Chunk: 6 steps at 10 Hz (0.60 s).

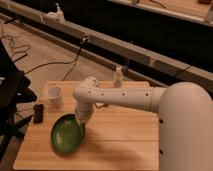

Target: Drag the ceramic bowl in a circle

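Note:
The ceramic bowl (66,135) is wide, shallow and glossy green with a darker rim. My gripper holds it tilted over the wooden table (120,140) at the front left. My gripper (81,121) points down from the white arm and meets the bowl's upper right rim. The arm reaches in from the right across the table's middle.
A small white cup (54,96) stands at the table's left back. A small dark object (38,113) stands near the left edge. A small white bottle (118,77) stands at the back edge. Cables lie on the floor to the left.

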Tool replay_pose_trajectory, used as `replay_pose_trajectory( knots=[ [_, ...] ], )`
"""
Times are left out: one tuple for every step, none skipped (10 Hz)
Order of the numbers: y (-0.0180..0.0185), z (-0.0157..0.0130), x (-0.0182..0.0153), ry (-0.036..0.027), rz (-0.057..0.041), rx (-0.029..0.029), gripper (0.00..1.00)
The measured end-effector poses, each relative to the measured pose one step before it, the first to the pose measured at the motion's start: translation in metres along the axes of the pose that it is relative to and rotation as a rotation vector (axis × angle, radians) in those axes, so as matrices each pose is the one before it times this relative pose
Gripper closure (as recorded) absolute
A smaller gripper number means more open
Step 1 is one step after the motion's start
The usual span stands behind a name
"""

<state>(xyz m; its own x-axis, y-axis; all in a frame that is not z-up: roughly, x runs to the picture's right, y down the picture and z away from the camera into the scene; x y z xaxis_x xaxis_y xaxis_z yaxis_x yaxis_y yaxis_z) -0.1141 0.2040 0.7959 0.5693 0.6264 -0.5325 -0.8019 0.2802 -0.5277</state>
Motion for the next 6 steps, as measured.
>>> replay_pose_trajectory(
  knots=[
    [-0.0013,0.00502,0.01448,0.03396,-0.0028,0.00586,1.0],
    [-0.00577,0.00364,0.01412,0.03077,0.01028,0.01337,1.0],
    [-0.01188,0.0017,0.0174,0.03026,0.0307,0.01904,1.0],
    [-0.01315,0.0004,0.01202,0.01714,0.03899,0.01313,1.0],
    [-0.0175,-0.0011,0.00953,0.01236,0.05337,0.01193,1.0],
    [-0.01474,-0.00354,0.00154,0.00098,0.04233,0.00818,1.0]
  ],
)
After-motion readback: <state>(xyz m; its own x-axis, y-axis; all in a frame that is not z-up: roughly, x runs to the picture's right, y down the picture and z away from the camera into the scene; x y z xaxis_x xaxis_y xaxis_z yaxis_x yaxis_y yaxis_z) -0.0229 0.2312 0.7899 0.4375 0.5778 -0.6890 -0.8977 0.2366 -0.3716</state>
